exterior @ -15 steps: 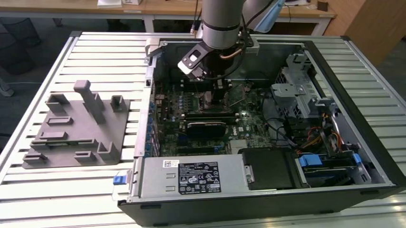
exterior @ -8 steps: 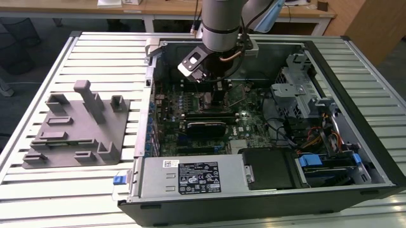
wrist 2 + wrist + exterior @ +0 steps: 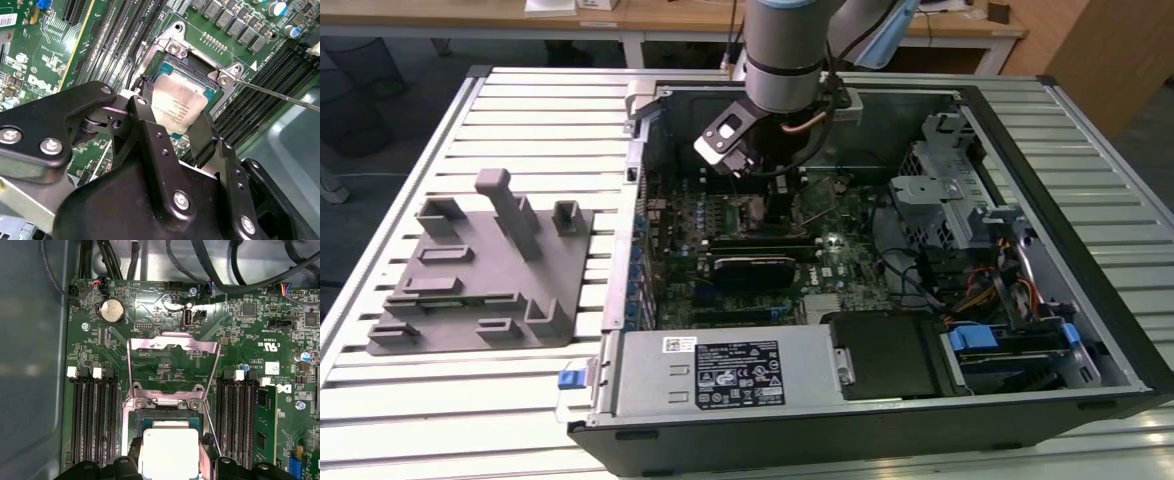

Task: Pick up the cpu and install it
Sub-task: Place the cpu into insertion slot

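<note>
Cpu (image 3: 179, 107) sits pinched by two opposite edges between the black fingers of the gripper (image 3: 175, 120), just over the open socket (image 3: 192, 62) near the middle of the motherboard (image 3: 150, 310). It is inside the computer case (image 3: 1107, 330), toward the wall farthest from the exterior view. From where I stand it looks a little tilted against the socket frame, and I cannot tell whether any corner touches yet. That tilt is my worry: if it goes down skewed or turned the wrong way, an edge could dig into the contacts below and bend them. The chip could also slip in the grip and drop off-centre. The load plate (image 3: 172, 347) stands raised and the thin lever (image 3: 280, 95) is swung out beside the socket. The fingers pass close to both, so a nudge might knock the plate down onto the chip. The memory slots (image 3: 92, 415) flank the socket closely too. As for writing, there is fine dark print on the chip's metal top, white lettering on the board, and a printed sticker (image 3: 734, 372) on the metal cover at the case's near edge; I leave it unread.
</note>
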Motion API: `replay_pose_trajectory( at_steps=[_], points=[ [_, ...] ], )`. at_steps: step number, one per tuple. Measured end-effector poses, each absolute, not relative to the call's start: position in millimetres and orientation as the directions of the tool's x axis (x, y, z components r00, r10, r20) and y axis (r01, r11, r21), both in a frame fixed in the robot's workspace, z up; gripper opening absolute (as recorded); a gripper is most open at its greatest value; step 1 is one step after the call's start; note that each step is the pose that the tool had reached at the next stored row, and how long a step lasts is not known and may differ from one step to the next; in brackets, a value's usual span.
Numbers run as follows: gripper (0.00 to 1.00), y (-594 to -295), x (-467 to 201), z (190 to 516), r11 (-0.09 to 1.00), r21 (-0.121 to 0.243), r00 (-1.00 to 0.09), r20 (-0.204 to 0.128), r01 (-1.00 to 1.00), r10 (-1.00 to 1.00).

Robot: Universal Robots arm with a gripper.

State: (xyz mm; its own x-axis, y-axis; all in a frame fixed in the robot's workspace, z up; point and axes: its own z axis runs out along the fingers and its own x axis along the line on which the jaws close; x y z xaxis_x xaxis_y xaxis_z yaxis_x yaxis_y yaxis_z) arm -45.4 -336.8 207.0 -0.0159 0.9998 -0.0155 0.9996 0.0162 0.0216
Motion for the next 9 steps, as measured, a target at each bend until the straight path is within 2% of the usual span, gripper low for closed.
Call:
replay_pose_trajectory(
  at_steps=[9],
  points=[
    [0.53,-336.8,-45.4,201.8,0.005,0.022,-0.005,-0.016,1.0,1.0]
  ],
)
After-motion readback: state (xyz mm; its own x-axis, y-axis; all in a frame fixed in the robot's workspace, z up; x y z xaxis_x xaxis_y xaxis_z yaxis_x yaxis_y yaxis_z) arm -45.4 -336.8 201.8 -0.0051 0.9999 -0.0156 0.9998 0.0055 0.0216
